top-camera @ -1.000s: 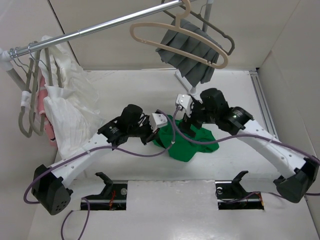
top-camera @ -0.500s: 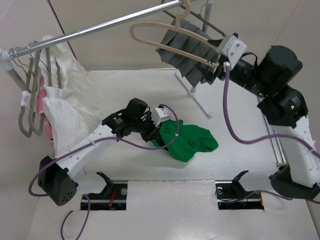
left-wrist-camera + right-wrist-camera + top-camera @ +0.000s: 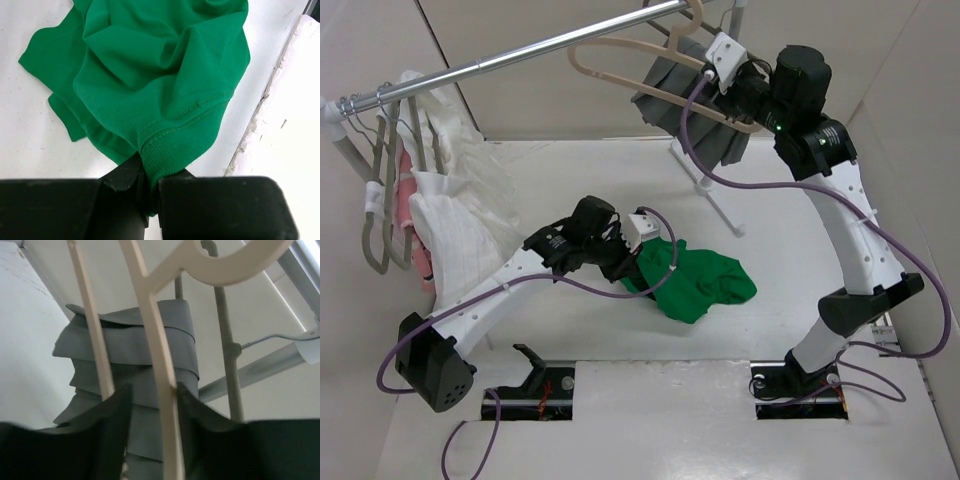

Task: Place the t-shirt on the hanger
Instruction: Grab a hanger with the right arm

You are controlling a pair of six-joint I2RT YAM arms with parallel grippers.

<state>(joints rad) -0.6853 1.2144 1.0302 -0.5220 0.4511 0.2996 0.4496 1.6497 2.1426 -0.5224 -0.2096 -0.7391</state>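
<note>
The t-shirt's [image 3: 165, 75] ribbed edge is pinched in the left hand [image 3: 147, 187] for feeding onto the hanger [image 3: 160, 365], which is straddled by the right hand [image 3: 154, 390], seemingly for steadying, though whether it is gripped cannot be told.

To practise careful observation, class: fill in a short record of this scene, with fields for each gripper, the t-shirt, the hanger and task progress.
Left gripper: shut on an edge of the t-shirt
Right gripper: open, fingers either side of one arm of the hanger
T-shirt: crumpled on the table
Hanger: hanging from the rail, grey pleated cloth behind it
Progress: t-shirt not yet on hanger
</note>
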